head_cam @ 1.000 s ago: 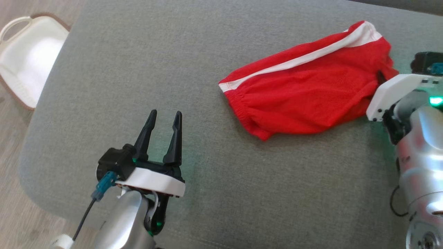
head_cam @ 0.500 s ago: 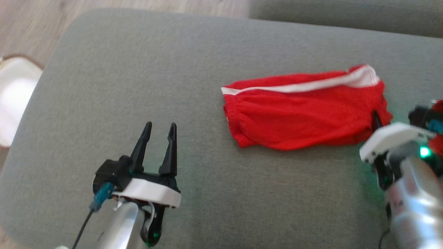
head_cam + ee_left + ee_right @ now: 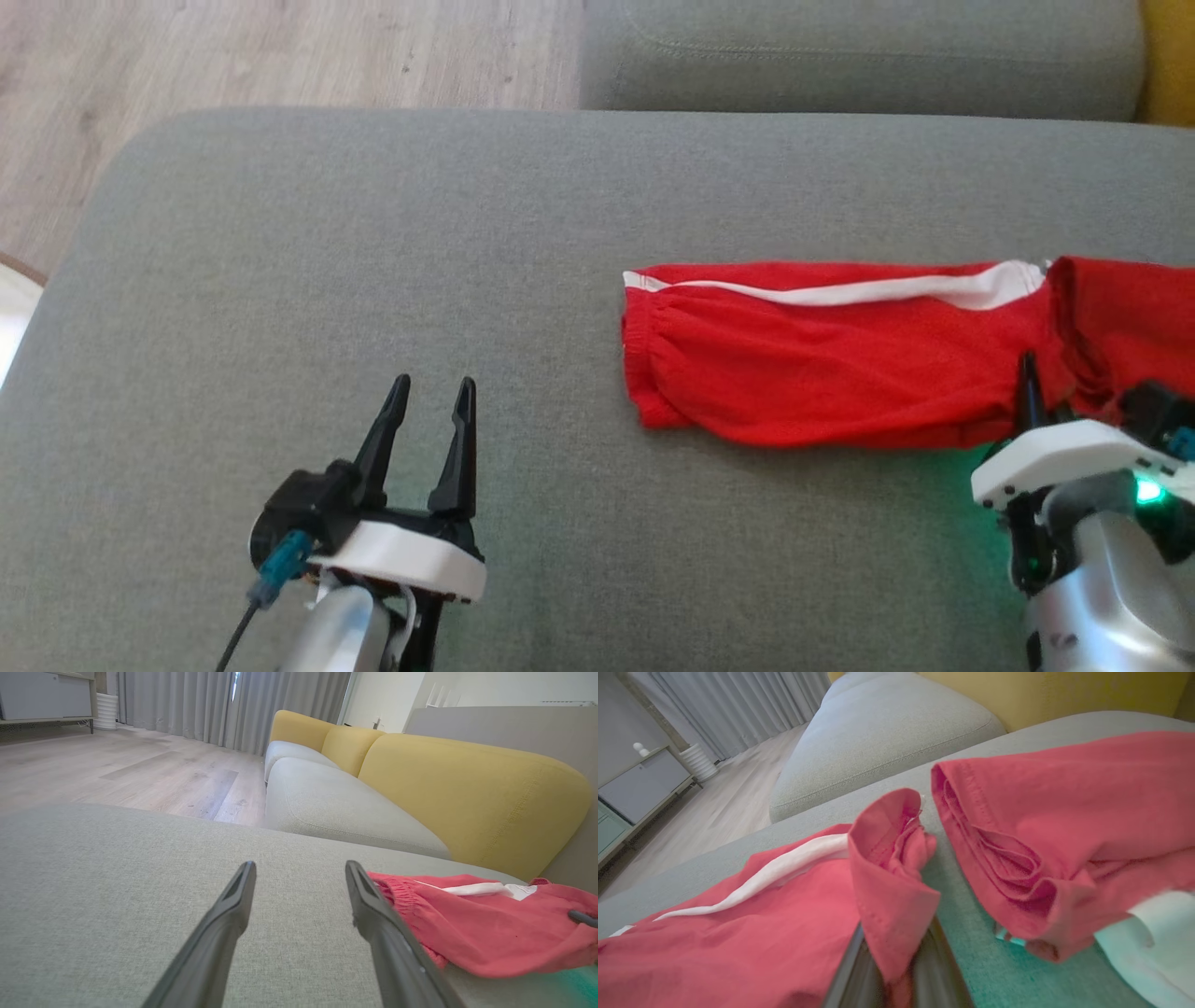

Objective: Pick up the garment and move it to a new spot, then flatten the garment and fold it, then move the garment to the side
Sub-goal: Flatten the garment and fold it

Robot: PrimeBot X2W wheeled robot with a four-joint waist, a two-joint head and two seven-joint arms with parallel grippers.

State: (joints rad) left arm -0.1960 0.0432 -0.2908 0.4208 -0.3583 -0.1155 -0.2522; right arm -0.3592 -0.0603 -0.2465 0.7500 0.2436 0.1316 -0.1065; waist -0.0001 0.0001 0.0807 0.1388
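The garment (image 3: 822,373) is a pair of red shorts with a white side stripe, lying stretched out on the grey cushion (image 3: 373,243). My right gripper (image 3: 1032,383) is at its right end, shut on a fold of the red hem. In the right wrist view that fold (image 3: 892,896) stands pinched between the two fingers of the right gripper (image 3: 894,956). My left gripper (image 3: 434,387) hovers open over bare cushion, well left of the garment's elastic waistband (image 3: 639,364). The left wrist view has the left gripper (image 3: 300,868) open with the garment (image 3: 486,928) to its right.
Another folded red cloth (image 3: 1064,826) lies on the cushion just right of the held hem, with something white (image 3: 1148,933) under it. A grey sofa seat (image 3: 859,56) with yellow backrests (image 3: 467,793) stands behind. Wooden floor (image 3: 280,56) runs past the cushion's far left edge.
The head camera has swung, so the whole picture shifted. My right gripper is still shut on the garment's hem, and the shorts now lie straighter across the picture. The left gripper stays open.
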